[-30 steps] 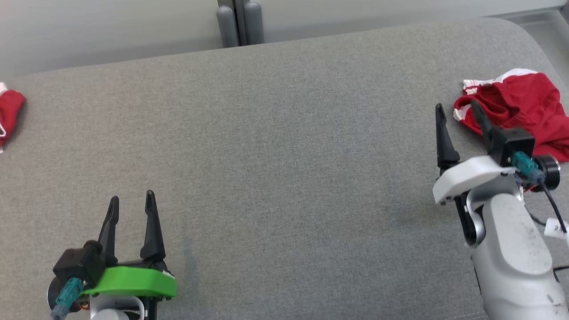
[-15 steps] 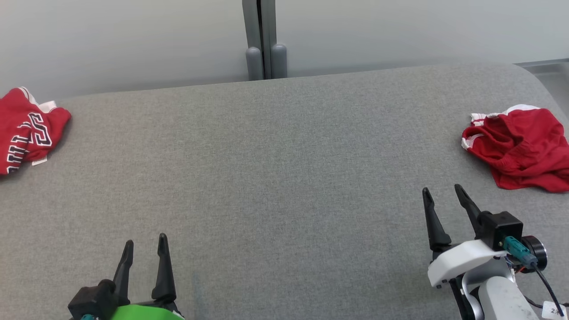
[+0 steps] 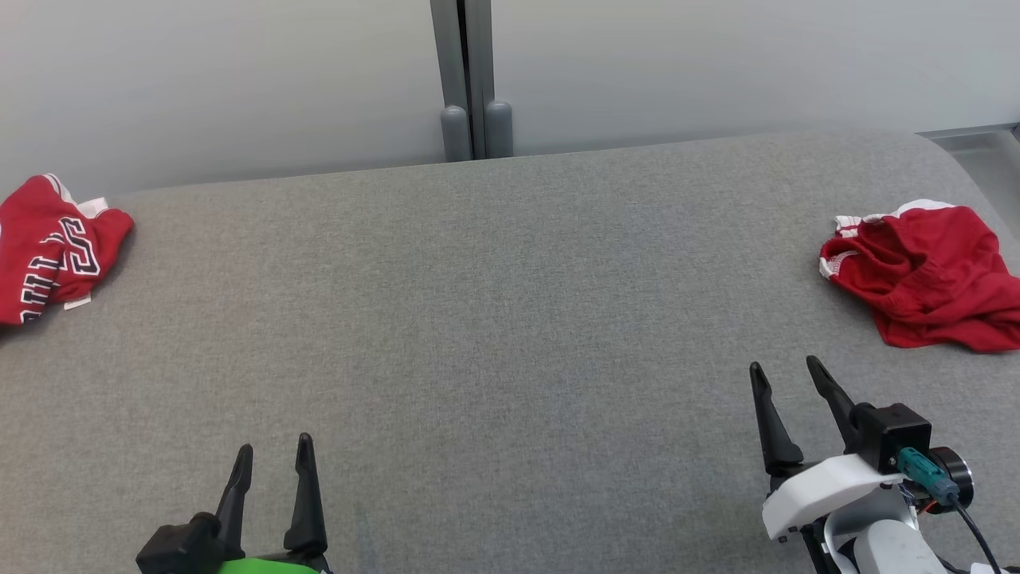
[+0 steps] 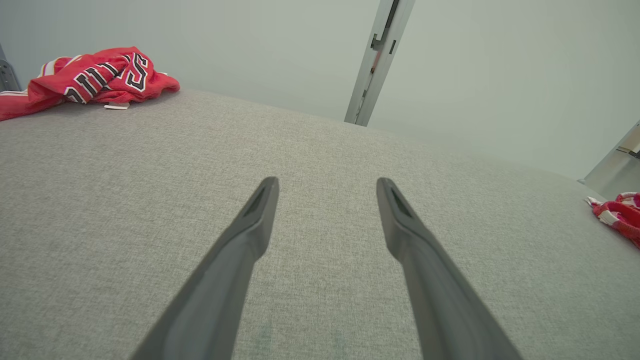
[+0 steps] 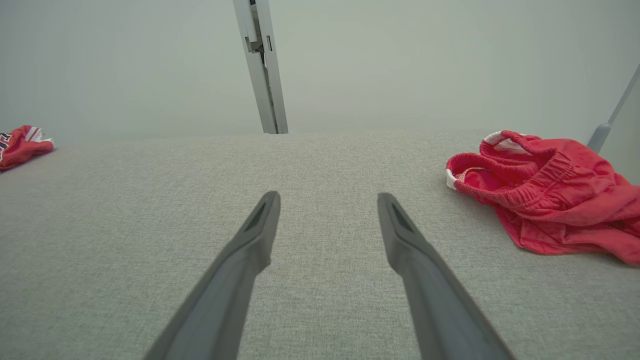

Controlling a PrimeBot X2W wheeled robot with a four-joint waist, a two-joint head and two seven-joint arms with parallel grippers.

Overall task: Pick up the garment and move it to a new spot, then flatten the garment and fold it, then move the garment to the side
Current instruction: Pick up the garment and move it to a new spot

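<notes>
The shirt (image 3: 56,247) lies in a bunched heap at the far left of the grey table top (image 3: 510,319). It sits close to the back edge, and the left side of the head view cuts off part of it. Its dark letters with white outlines face up. A small white tag (image 3: 77,303) pokes out on its near side.

Another red cloth (image 3: 924,275) with striped trim lies crumpled at the far right, near the rounded back corner of the table top. A wide stretch of grey runs between the two heaps, from the back edge to the near side.

The left gripper (image 3: 275,443) sits low on the left, over the near part of the table top. Its two dark fingers are spread apart and hold nothing. The shirt is well apart from it, further back and to the left.

The right gripper (image 3: 784,364) sits low on the right. Its fingers are spread too, and it holds nothing. The other red cloth lies past it and a bit to the right, not touching.

Behind the back edge is a pale wall (image 3: 239,80). A grey post (image 3: 466,72) stands at the middle of that edge.
</notes>
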